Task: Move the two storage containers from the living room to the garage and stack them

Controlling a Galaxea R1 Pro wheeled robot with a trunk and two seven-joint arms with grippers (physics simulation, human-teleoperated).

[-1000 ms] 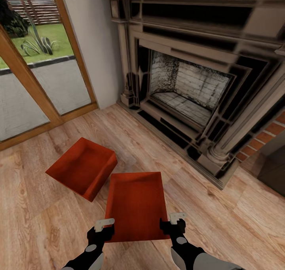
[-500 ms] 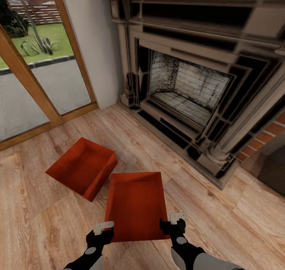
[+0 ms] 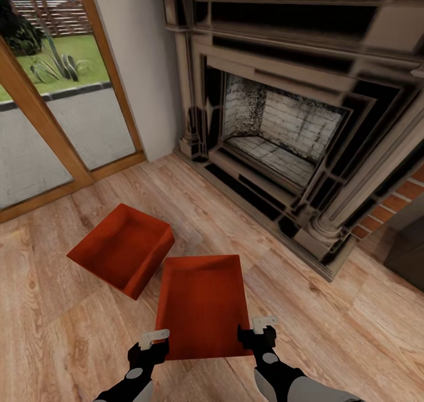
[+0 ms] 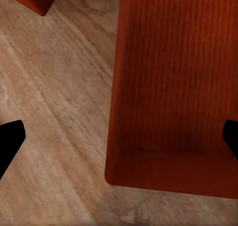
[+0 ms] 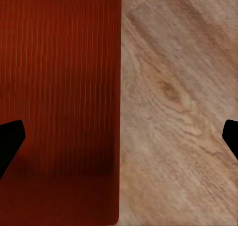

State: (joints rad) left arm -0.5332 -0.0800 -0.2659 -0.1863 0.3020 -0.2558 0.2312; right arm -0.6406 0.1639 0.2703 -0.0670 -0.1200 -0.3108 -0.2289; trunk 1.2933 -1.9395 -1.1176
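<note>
Dark ornate fireplace (image 3: 282,125), red brick (image 3: 400,205), wood-framed glass doors (image 3: 53,96), lawn (image 3: 65,52)

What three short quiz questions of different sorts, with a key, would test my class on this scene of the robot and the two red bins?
1. True or false: the near bin lies between the left gripper and the right gripper.
2. Which surface do both bins rest on? A) concrete B) wood floor C) carpet
3. Fill in: the far bin sits closer to the glass ______ than to the fireplace.

Key
1. True: each open gripper straddles a side wall of the bin.
2. B
3. doors
</note>
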